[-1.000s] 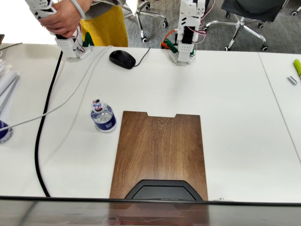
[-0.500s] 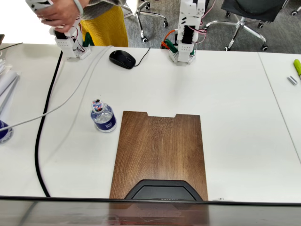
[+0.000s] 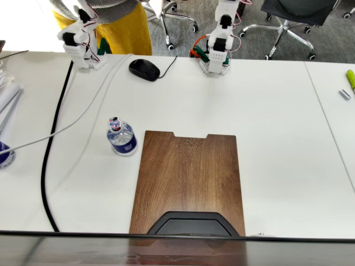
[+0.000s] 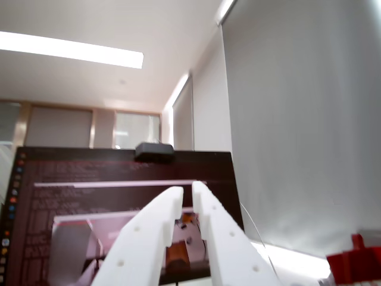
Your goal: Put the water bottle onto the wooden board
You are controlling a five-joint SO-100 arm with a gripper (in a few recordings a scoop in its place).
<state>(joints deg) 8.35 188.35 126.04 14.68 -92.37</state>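
The water bottle (image 3: pixel 122 138) stands upright on the white table, just off the left long edge of the wooden board (image 3: pixel 188 177), near the board's notched far end. It is small and clear, with a dark blue label and a white cap. The board lies flat with a black device base on its near end. My arm (image 3: pixel 217 47) rises from its base at the table's far edge, well behind both. In the wrist view my gripper (image 4: pixel 186 195) points up and away from the table, its two white fingers (image 4: pixel 149 232) close together with nothing between them.
A black mouse (image 3: pixel 144 69) lies at the back, left of my base. A black cable (image 3: pixel 49 166) and a grey cable (image 3: pixel 72 124) cross the table's left side. A dark device (image 3: pixel 194 224) overlaps the board's near end. Small tools (image 3: pixel 346 88) lie at the right edge.
My arm has unfolded and lifted at the far edge of the table. The bottle and the board have stayed where they were.
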